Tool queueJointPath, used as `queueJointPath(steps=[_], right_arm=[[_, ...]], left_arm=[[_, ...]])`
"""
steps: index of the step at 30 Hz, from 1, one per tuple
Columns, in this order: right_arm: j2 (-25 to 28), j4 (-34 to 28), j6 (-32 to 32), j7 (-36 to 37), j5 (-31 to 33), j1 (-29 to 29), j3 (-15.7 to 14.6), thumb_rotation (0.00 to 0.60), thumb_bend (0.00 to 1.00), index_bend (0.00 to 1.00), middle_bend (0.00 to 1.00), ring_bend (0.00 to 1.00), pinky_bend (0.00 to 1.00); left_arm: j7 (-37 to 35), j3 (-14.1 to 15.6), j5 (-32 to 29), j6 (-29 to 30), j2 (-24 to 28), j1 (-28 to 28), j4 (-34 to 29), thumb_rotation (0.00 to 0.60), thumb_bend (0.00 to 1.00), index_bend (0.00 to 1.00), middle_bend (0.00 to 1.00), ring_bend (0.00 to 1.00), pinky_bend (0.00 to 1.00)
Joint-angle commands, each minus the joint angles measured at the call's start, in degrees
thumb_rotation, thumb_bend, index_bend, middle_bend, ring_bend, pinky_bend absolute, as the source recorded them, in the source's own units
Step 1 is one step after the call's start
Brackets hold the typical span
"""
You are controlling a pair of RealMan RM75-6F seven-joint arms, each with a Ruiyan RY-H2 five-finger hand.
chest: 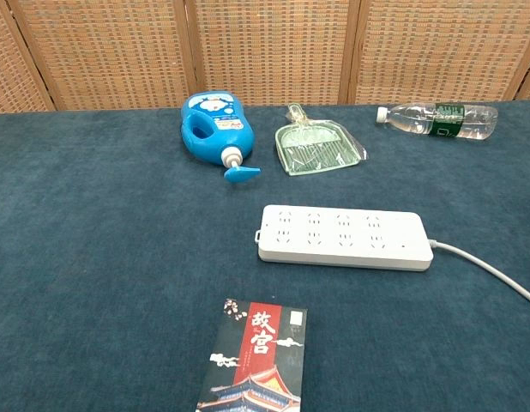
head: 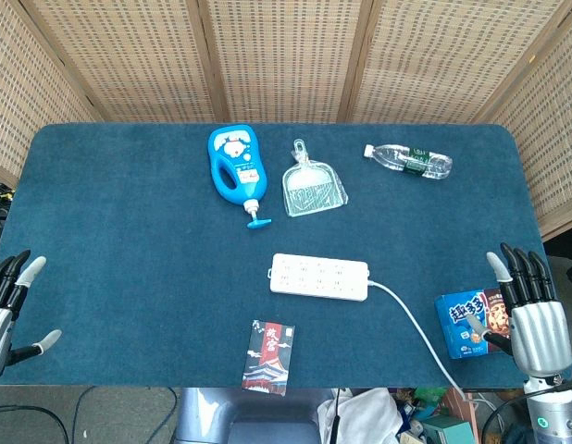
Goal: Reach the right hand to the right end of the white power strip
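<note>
The white power strip [head: 320,277] lies flat near the middle of the blue table [head: 129,231], with its long side going left to right. Its white cable [head: 411,324] comes out of the right end and runs toward the near right edge of the table.

The right hand [head: 529,310] is at the near right corner, well apart from the power strip. Its fingers [head: 519,270] are straight and a little apart, and it holds nothing. In the picture it partly overlaps a blue snack box [head: 465,324], and I cannot tell if it touches the box. The left hand [head: 8,305] is at the near left edge, fingers apart, also holding nothing.

At the far side lie a blue bottle [head: 235,165], a clear green dustpan [head: 311,185] and a plastic water bottle [head: 408,160]. A dark booklet [head: 269,357] with red and white print lies near the front edge, in front of the power strip.
</note>
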Motion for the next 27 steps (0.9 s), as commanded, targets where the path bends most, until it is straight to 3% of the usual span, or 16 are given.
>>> queueJointPath(steps=[1, 11, 13, 15, 16, 20, 22, 24, 27], right_arm=[[0.16, -0.18, -0.25, 0.16, 0.13, 0.00, -0.04, 0.600, 0.00, 0.00, 0.00, 0.00, 0.00], [-1.32, 1.11, -0.31, 2.93, -1.22, 1.38, 0.72, 0.600, 0.00, 0.00, 0.00, 0.00, 0.00], [-2.15, 2.48, -0.63, 3.74, -1.58, 2.35, 1.31, 0.600, 0.00, 0.00, 0.07, 0.02, 0.01], [-2.55, 3.85, -2.95, 3.56, -2.09, 4.53, 2.01, 0.600, 0.00, 0.00, 0.22, 0.15, 0.10], [-2.61, 4.27, -4.88, 3.16, -2.19, 6.13, 2.57, 0.600, 0.00, 0.00, 0.36, 0.31, 0.27], [-2.65, 3.32, -11.88, 2.56, -1.89, 10.46, 2.73, 0.600, 0.00, 0.00, 0.78, 0.80, 0.92], [-2.14, 1.47, -16.96, 2.53, -0.84, 12.62, 2.17, 0.600, 0.01, 0.00, 0.90, 0.92, 1.00], [-1.78, 0.01, -21.40, 2.21, 0.38, 14.51, 1.83, 0.600, 0.07, 0.00, 0.95, 0.97, 1.00], [-2.03, -0.94, -25.67, 1.99, 1.66, 16.46, 1.49, 0.600, 0.25, 0.00, 0.98, 1.00, 1.00]], left_arm=[[0.13, -0.05, -0.08, -0.13, -0.06, -0.04, -0.06, 0.600, 0.07, 0.00, 0.00, 0.00, 0.00], [0.31, -0.53, -1.41, -1.11, -0.06, -0.44, -0.30, 0.600, 0.07, 0.00, 0.00, 0.00, 0.00], [0.48, -0.81, -2.06, -1.42, -0.13, -0.62, -0.33, 0.600, 0.07, 0.00, 0.00, 0.00, 0.00], [0.68, -1.33, -3.20, -1.95, -0.24, -0.96, -0.41, 0.600, 0.07, 0.00, 0.00, 0.00, 0.00], [0.86, -1.68, -3.95, -2.36, -0.31, -1.24, -0.53, 0.600, 0.07, 0.00, 0.00, 0.00, 0.00], [1.71, -2.51, -5.56, -3.16, -0.56, -1.88, -0.94, 0.600, 0.07, 0.00, 0.00, 0.00, 0.00], [2.17, -2.86, -6.33, -3.52, -0.71, -2.16, -1.07, 0.600, 0.07, 0.00, 0.00, 0.00, 0.00], [2.62, -3.20, -7.14, -3.98, -0.90, -2.49, -1.12, 0.600, 0.07, 0.00, 0.00, 0.00, 0.00], [3.19, -3.56, -8.25, -4.76, -1.12, -2.95, -1.11, 0.600, 0.07, 0.00, 0.00, 0.00, 0.00]])
